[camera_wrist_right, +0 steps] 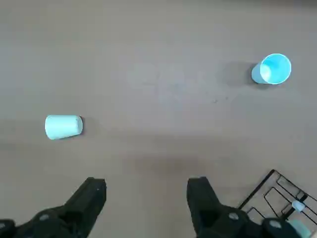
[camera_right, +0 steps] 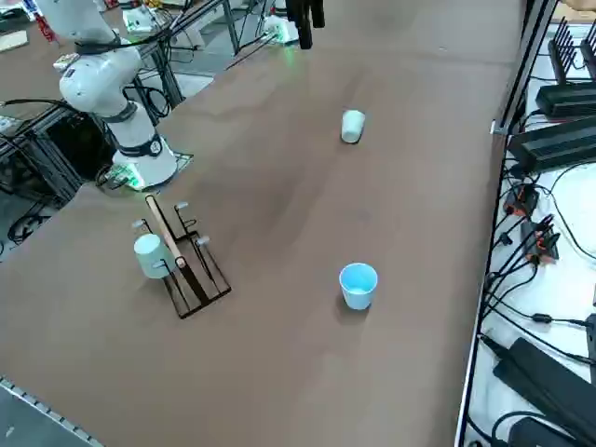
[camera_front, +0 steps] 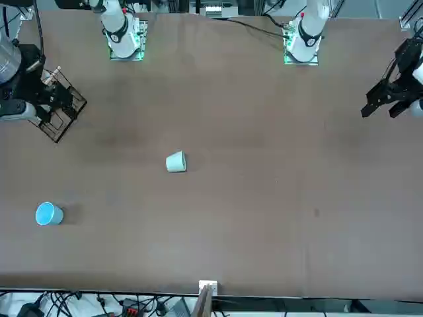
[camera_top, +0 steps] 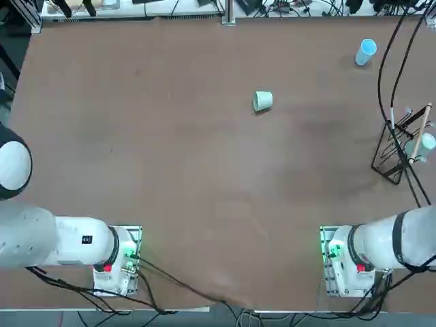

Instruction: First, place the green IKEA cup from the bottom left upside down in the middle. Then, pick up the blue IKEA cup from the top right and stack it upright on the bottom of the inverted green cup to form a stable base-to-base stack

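The green IKEA cup (camera_top: 263, 101) lies on its side near the middle of the brown bench (camera_top: 170, 170), well apart from the blue IKEA cup (camera_top: 366, 52), which stands upright with its mouth up toward the far right corner. The right claw (camera_wrist_right: 146, 192) hangs high above the bench with its two black fingers (camera_wrist_right: 91, 194) spread wide and nothing between them. A black wire rack (camera_top: 398, 153) carrying another pale cup stands at the bench's right edge, below the claw.
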